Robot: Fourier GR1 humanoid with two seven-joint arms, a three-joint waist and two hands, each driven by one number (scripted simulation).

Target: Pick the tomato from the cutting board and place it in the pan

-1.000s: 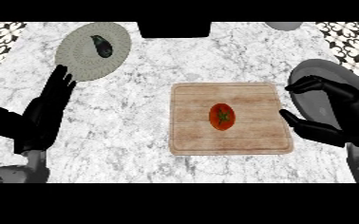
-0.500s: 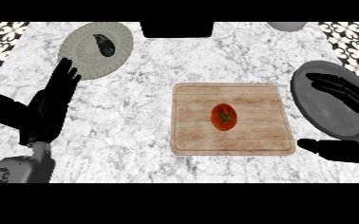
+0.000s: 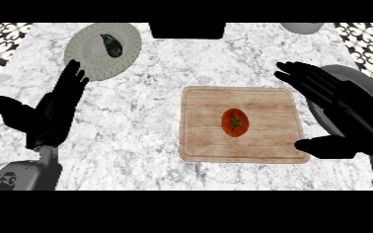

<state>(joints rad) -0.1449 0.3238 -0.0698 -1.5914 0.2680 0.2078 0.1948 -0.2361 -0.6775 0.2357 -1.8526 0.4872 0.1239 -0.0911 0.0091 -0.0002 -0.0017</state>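
A red tomato with a green stem lies near the middle of the wooden cutting board. My right hand is open just past the board's right edge, fingers straight and pointing up-left, thumb low by the board's lower right corner; it touches nothing. Behind that hand lies the dark grey pan, mostly hidden by it. My left hand rests open at the left, fingers up, well away from the board.
A pale round plate with a dark eggplant on it sits at the back left. A black box stands at the back centre and a grey bowl at the back right. Marble counter surrounds the board.
My right hand has moved up and leftward over the pan toward the board's right edge. The left hand has shifted slightly. The tomato has not moved.
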